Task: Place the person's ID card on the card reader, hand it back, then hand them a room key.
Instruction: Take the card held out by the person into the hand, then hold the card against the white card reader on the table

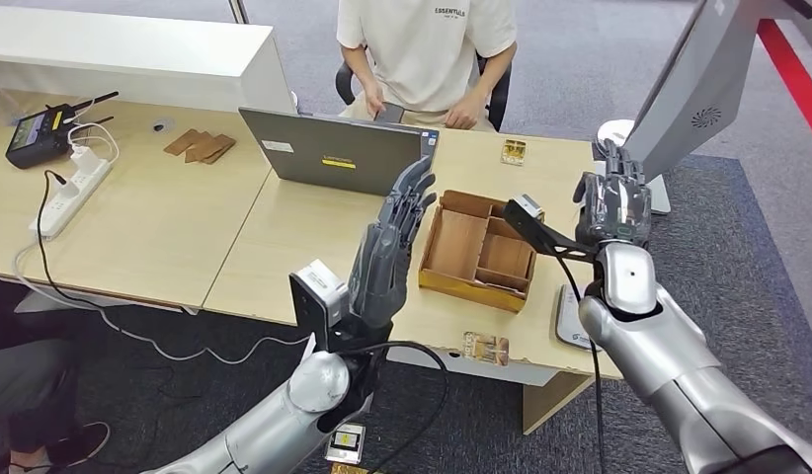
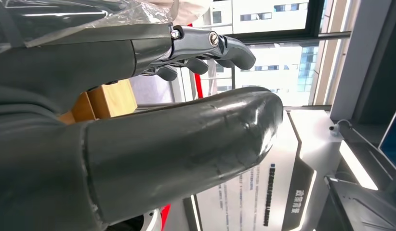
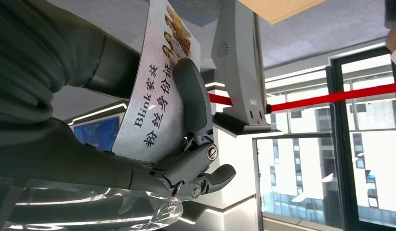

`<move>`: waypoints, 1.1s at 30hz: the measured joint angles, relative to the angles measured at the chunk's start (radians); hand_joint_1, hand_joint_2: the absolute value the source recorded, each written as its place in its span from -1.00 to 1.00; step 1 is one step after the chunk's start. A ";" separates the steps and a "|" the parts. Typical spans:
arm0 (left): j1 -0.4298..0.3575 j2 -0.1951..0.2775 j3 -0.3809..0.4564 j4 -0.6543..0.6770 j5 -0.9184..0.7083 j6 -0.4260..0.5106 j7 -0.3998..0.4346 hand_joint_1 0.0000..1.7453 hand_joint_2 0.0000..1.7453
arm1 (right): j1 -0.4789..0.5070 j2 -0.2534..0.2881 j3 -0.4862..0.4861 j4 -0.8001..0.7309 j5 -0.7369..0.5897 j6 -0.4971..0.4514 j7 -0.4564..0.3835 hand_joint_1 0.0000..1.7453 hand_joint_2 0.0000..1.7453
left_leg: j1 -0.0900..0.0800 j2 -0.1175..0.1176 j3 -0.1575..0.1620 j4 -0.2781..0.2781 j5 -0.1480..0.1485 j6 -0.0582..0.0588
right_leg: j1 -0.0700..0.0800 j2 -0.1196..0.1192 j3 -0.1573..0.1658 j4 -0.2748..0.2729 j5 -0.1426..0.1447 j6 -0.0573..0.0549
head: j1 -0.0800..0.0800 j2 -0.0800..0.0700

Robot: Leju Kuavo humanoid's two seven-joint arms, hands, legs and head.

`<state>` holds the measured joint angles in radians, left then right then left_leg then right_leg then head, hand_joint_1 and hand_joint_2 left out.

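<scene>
1. Hovering over the desk's near edge, the left hand [image 1: 387, 252] is empty, its fingers close together.
2. Room keys likely sit untouched on the desk around the wooden tray [image 1: 478, 253].
3. On the right, the right hand [image 1: 613, 207] grips the ID card [image 3: 155, 91]; the card reader [image 1: 572, 321] lies near, so whether scanning is done is unclear.

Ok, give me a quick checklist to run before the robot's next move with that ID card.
1. ID card held firmly in the right hand: ok.
2. Left hand free, fingers close together: ok.
3. Card reader top unobstructed: cannot tell, the right arm hides part of it.
4. Person reaching out to receive the card: not ok, their hands are low at their lap.
5. Card already read: cannot tell.
</scene>
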<state>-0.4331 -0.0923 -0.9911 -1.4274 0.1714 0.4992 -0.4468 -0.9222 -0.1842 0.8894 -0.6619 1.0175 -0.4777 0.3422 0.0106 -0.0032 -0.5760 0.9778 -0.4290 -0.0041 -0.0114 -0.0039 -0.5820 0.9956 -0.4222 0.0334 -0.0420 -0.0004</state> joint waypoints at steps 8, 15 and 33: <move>0.019 0.016 0.016 -0.027 -0.017 0.008 0.014 -1.00 -1.00 | 0.058 -0.053 -0.016 -0.017 -0.020 -0.003 0.002 1.00 1.00 | 0.000 0.000 0.000 0.000 0.000 0.000 | 0.000 0.000 0.000 0.000 0.000 0.000 | 0.000 0.000; 0.021 0.025 0.021 -0.040 -0.021 0.007 0.022 -1.00 -1.00 | 0.088 -0.070 -0.024 -0.016 -0.031 -0.003 -0.007 1.00 1.00 | 0.000 0.000 0.000 0.000 0.000 0.000 | 0.000 0.000 0.000 0.000 0.000 0.000 | 0.000 0.000; 0.020 0.028 0.021 -0.042 -0.019 0.023 0.029 -1.00 -1.00 | 0.173 -0.055 -0.026 0.039 -0.088 -0.021 -0.062 1.00 1.00 | 0.000 0.000 0.000 0.000 0.000 0.000 | 0.000 0.000 0.000 0.000 0.000 0.000 | 0.000 0.000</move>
<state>-0.4135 -0.0641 -0.9701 -1.4698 0.1528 0.5220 -0.4182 -0.7490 -0.2389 0.8634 -0.6228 0.9291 -0.4990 0.2797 0.0106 -0.0031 -0.5760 0.9778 -0.4290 -0.0041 -0.0114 -0.0039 -0.5817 0.9956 -0.4223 0.0334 -0.0420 -0.0004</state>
